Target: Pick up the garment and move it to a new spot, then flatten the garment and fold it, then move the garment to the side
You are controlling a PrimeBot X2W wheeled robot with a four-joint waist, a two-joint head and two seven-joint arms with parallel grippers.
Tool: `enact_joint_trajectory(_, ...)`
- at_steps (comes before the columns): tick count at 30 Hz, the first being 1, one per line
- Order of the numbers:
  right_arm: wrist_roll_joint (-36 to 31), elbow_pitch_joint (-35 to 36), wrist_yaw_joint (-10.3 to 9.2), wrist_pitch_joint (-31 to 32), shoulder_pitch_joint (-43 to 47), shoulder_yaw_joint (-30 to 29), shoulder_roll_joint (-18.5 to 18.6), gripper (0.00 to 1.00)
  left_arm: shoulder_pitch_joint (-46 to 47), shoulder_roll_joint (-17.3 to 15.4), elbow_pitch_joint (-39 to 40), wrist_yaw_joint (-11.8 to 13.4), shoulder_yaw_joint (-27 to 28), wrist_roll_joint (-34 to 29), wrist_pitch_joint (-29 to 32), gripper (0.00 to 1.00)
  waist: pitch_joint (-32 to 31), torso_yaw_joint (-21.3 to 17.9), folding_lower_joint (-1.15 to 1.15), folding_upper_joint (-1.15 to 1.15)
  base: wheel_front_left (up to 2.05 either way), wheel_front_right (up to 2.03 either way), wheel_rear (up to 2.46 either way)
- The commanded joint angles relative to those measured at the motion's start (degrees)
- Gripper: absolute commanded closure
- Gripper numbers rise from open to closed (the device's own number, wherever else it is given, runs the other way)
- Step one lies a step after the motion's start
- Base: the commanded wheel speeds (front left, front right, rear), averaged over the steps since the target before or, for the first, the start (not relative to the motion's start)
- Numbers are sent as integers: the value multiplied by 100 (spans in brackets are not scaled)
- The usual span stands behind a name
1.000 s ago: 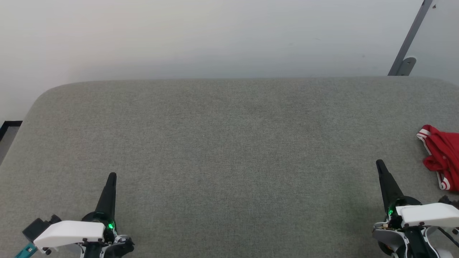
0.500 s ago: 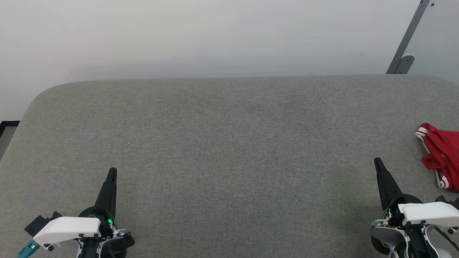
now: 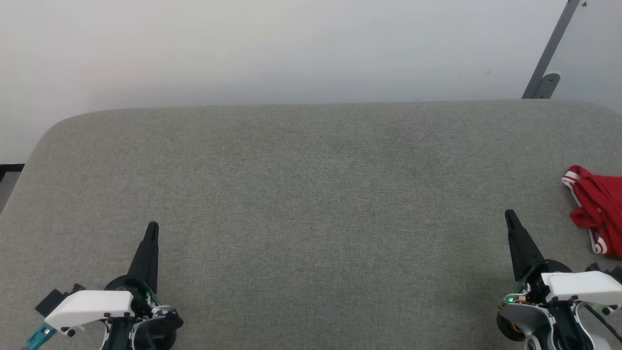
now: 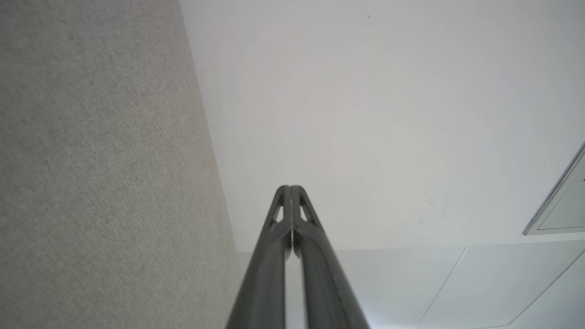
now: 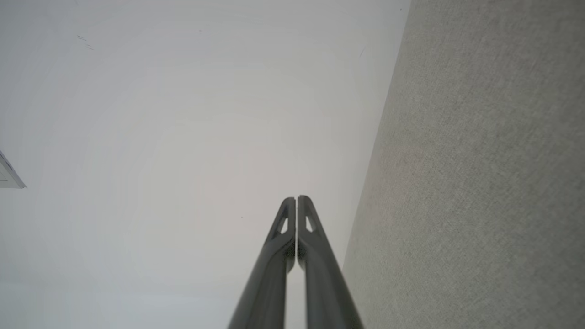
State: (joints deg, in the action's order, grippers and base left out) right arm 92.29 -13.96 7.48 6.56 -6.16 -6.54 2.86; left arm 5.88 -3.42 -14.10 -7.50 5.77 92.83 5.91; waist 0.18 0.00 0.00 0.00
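A crumpled red garment [image 3: 596,208] is seen bunched at the far right edge of a grey fabric-covered table [image 3: 311,194], partly cut off by the head view's border, with striped red-and-white trim showing along its left side and near end. The left gripper [image 3: 152,228] and the right gripper [image 3: 509,215] are held well above the near side of the table, well apart from each other, each with its two dark fingers pressed together and nothing pinched between them; the right one is the nearer to the cloth but is not touching it. The shirt is judged to be light, limp and unbreakable, likely to sag and slide when lifted, so a pinch on a raised fold or on the firmer striped hem is thought the surest hold. No containers are to be seen on the table.
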Motion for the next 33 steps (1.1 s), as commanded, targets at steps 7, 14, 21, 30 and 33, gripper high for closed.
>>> enact_joint_trajectory(7,21,-18,2,11,-19,-5,-11,100,72,18,2,2,28,14,33,100,0,0,0,0,0,0,0)
enact_joint_trajectory(14,21,-18,2,11,-19,-3,-11,100,73,24,2,2,36,5,41,100,0,0,0,0,0,0,0)
enact_joint_trajectory(21,21,-18,2,10,-19,-4,-11,100,74,28,2,2,41,-3,44,100,0,0,0,0,0,0,0)
enact_joint_trajectory(30,22,-18,2,10,-19,-2,-11,100,75,33,2,2,47,-10,44,100,0,0,0,0,0,0,0)
enact_joint_trajectory(33,22,-18,2,10,-19,-3,-11,100,75,34,2,2,49,-10,42,100,0,0,0,0,0,0,0)
